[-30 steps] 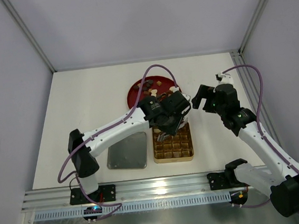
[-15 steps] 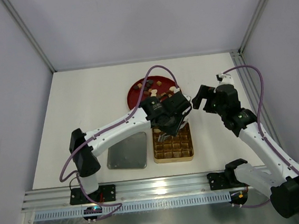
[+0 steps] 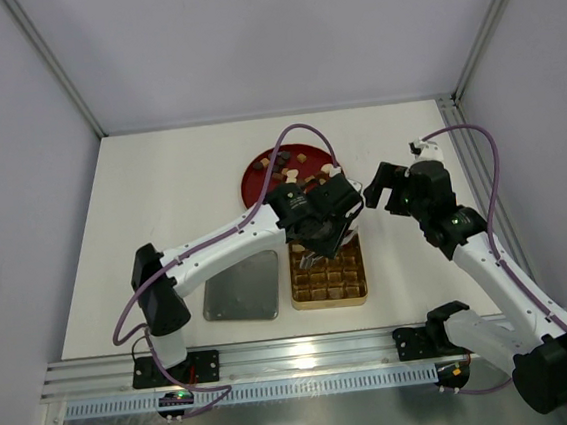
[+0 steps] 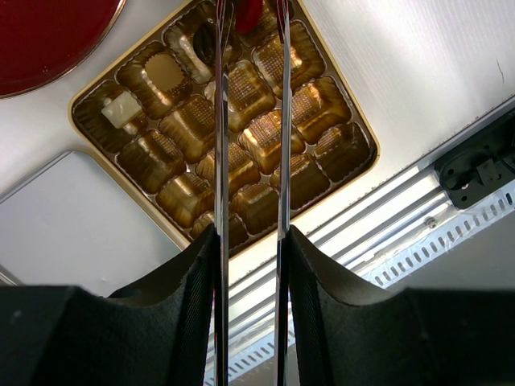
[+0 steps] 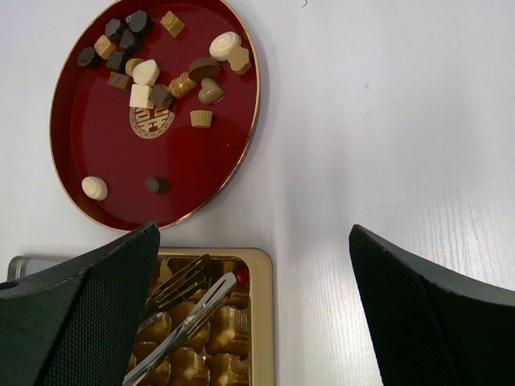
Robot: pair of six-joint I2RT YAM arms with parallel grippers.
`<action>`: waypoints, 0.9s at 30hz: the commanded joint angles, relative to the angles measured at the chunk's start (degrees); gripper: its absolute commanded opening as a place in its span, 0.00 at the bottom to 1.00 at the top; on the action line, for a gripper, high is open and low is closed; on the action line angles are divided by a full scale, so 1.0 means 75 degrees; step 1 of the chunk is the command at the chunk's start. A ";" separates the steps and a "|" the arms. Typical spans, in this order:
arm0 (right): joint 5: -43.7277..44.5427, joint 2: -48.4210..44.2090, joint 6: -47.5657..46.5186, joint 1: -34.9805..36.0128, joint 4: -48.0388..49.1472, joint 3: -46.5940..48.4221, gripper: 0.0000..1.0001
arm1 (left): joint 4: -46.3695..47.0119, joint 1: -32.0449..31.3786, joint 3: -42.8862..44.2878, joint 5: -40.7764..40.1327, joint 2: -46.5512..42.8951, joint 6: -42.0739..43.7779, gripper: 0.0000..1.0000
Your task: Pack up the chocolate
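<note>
The chocolate (image 3: pixel 294 166) lies as many small dark, caramel and cream pieces on the round red plate (image 3: pixel 260 180), also in the right wrist view (image 5: pixel 153 72). My left gripper (image 3: pixel 322 227) (image 4: pixel 249 233) is shut on metal tongs (image 4: pixel 219 145). The tong tips hang over the far cells of the gold tin (image 3: pixel 356 284) (image 4: pixel 358 133). Something red (image 4: pixel 249 12) shows between the tips. Three far-left cells hold pieces, one a white square (image 4: pixel 122 108). My right gripper (image 3: pixel 377 188) (image 5: pixel 251 233) is open and empty above the table, right of the plate.
A grey square lid (image 3: pixel 240 287) (image 4: pixel 72 217) lies flat left of the tin. An aluminium rail (image 3: pixel 297 357) runs along the near table edge. Frame posts and walls stand at the sides and back.
Almost nothing. The left gripper and its tongs have shifted very slightly over the tin, and the right gripper has barely moved.
</note>
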 commanded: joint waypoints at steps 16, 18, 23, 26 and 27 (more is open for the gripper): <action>-0.0246 -0.0039 -0.0021 -0.0084 0.0189 0.0142 1.00 | -0.0283 0.1589 0.1542 -0.0320 0.0262 0.0648 0.39; -0.0258 -0.0016 -0.0021 -0.0084 0.0189 0.0177 1.00 | -0.0318 0.1766 0.1846 -0.0250 0.0473 0.0730 0.40; -0.0305 0.0008 -0.0033 -0.0096 0.0154 0.0235 1.00 | -0.0599 0.2176 0.2690 -0.0156 0.1352 0.0941 0.43; -0.0328 0.0007 -0.0045 -0.0096 0.0142 0.0236 1.00 | -0.0763 0.2282 0.3205 -0.0098 0.1774 0.1023 0.43; -0.0328 0.0008 -0.0045 -0.0096 0.0153 0.0235 1.00 | -0.0763 0.2294 0.3265 -0.0062 0.1868 0.1023 0.43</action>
